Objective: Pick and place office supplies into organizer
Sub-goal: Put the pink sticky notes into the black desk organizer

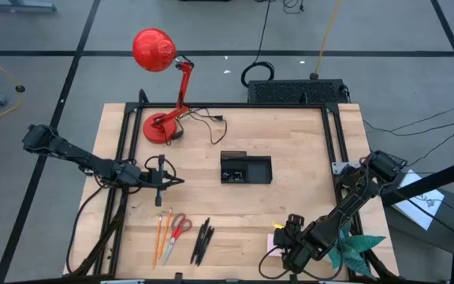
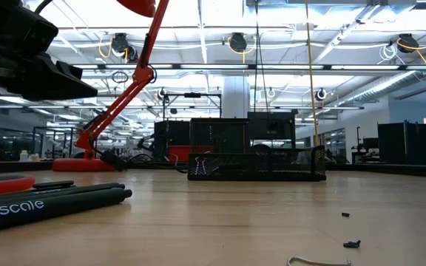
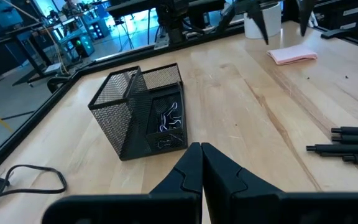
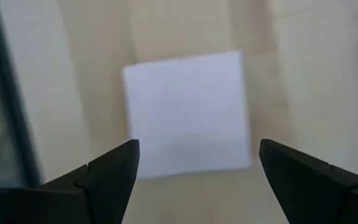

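Observation:
The black mesh organizer (image 1: 245, 168) (image 3: 145, 109) (image 2: 257, 164) stands mid-table with metal clips inside. Orange pencils (image 1: 160, 237), red-handled scissors (image 1: 178, 229) and black pens (image 1: 202, 241) (image 2: 50, 199) lie near the table's near edge. The pale pink sticky-note pad (image 1: 273, 243) (image 4: 188, 112) (image 3: 293, 56) lies flat at the near right, with a small yellow-green piece (image 1: 277, 227) beside it. My right gripper (image 1: 290, 234) (image 4: 197, 158) hangs open above the pad, pointing down, one finger on either side of it. My left gripper (image 1: 164, 177) (image 3: 201, 165) is shut, left of the organizer, and holds nothing.
A red desk lamp (image 1: 164, 95) stands at the far left with its cord (image 1: 207, 118) trailing on the wood. A teal paper plant (image 1: 357, 246) sits at the near right corner. Tiny black clips (image 2: 351, 243) lie on the near table. Bare wood lies between the organizer and the supplies.

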Robot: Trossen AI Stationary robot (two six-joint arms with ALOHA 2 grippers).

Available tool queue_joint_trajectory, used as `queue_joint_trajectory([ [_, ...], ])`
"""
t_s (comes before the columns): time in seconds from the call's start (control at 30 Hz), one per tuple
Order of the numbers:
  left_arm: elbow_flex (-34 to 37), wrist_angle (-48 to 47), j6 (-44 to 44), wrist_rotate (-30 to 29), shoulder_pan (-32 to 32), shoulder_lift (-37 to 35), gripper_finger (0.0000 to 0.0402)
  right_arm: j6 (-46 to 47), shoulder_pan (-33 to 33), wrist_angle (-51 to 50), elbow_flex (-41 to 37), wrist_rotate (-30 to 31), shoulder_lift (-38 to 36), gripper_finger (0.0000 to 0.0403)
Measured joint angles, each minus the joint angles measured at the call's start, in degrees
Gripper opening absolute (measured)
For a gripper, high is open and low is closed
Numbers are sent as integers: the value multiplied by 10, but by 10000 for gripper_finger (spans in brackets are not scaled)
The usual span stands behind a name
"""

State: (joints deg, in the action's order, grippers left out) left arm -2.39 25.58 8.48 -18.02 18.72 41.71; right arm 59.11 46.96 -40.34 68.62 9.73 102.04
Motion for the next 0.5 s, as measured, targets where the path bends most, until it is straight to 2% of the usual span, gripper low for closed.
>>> queue_joint_trajectory([
  [0.17, 0, -5, -1, 0, 0, 0, 5, 16, 3, 13, 0, -10, 0, 327],
  [0.37, 0, -5, -2, 0, 0, 0, 5, 11, 21, 68, 0, 6, 13, 322],
  [0.5, 0, -5, -3, 0, 0, 0, 5, 12, 28, 53, 12, 12, 37, 313],
])
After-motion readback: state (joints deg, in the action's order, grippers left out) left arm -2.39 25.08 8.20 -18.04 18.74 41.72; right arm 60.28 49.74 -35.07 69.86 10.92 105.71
